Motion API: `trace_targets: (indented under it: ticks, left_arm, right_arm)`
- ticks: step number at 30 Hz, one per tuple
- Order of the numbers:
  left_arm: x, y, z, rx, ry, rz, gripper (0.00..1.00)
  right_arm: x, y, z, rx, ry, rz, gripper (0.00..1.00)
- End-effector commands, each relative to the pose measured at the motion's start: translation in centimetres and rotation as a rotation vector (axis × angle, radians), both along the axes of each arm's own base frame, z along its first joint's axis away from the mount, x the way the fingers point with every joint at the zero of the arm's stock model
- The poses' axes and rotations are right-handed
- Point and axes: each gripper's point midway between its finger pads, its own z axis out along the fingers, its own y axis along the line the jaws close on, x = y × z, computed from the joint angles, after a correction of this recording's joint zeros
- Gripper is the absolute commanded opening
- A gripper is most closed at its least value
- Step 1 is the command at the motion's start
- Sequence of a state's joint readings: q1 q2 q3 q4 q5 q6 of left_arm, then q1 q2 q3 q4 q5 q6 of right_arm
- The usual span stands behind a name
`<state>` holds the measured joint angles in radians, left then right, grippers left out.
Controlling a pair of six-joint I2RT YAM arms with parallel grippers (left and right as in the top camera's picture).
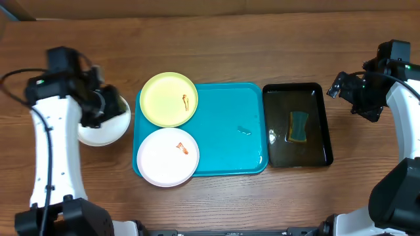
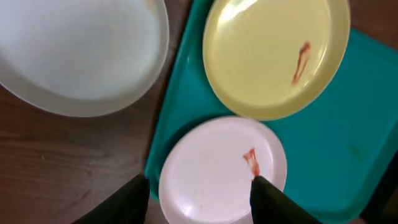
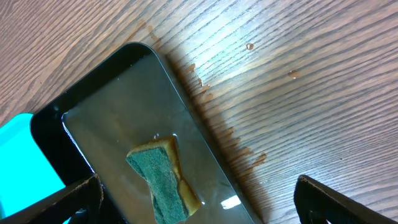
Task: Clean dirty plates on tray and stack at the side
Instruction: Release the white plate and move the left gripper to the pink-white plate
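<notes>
My left fingers (image 2: 127, 202) hang apart, empty, over the lone plate (image 1: 108, 134) on the worktop (image 1: 230, 39) beside the blue tray (image 1: 230, 124), which holds the yellow-green plate (image 1: 164, 98) and white plate (image 1: 164, 157), both smeared. My right fingers (image 3: 74, 199) gape empty near the black tray (image 1: 274, 154) with its sponge (image 1: 298, 126).

Brown wood-grain table (image 1: 216, 39) under glossy overhead glare.

No writing, label, brand, number or sign could be read on the plates (image 1: 169, 99), the tray (image 1: 230, 111) or the worktop (image 1: 230, 39).

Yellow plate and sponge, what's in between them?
Overhead view: bare blue tray with a small mark, then the black tray edge.
</notes>
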<state>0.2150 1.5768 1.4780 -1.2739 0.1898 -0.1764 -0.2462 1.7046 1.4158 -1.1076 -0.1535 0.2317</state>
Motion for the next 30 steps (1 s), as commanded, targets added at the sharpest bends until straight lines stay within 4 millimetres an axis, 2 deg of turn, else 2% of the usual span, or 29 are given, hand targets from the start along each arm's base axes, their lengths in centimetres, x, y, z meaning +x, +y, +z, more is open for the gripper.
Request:
trace_targets:
  ticks: [1,4,8,13,17,20,25,30]
  left_arm:
    - [-2.6,-1.0,-1.5,0.1,0.139,-0.03,0.56]
    - [-5.5,-0.9,-2.5,0.185,0.272,0.038,0.57]
    - [-8.3,-2.2,-3.5,0.188,0.345,0.1,0.57]
    - [-10.6,-2.7,-4.5,0.192,0.335,0.119,0.56]
    - [-12.2,-2.7,-4.5,0.188,0.316,0.167,0.56]
    - [-12.3,-2.3,-4.6,0.202,0.256,0.2,0.57]
    - [-12.7,-2.1,-7.8,0.208,0.235,0.243,0.58]
    - [-12.0,-2.5,-10.8,0.179,0.202,0.244,0.6]
  right_arm:
    - [0.6,0.0,1.1,-0.004,-0.038,-0.002,1.0]
    - [0.6,0.0,1.1,-0.004,-0.038,-0.002,1.0]
    - [0.6,0.0,1.1,-0.004,-0.038,-0.002,1.0]
    - [0.6,0.0,1.1,-0.004,-0.038,-0.002,1.0]
    - [0.6,0.0,1.1,-0.004,-0.038,-0.002,1.0]
    - [0.6,0.0,1.1,-0.004,-0.038,-0.002,1.0]
    - [0.6,0.0,1.1,-0.004,-0.038,-0.002,1.0]
    - [0.6,0.0,1.1,-0.004,-0.038,-0.002,1.0]
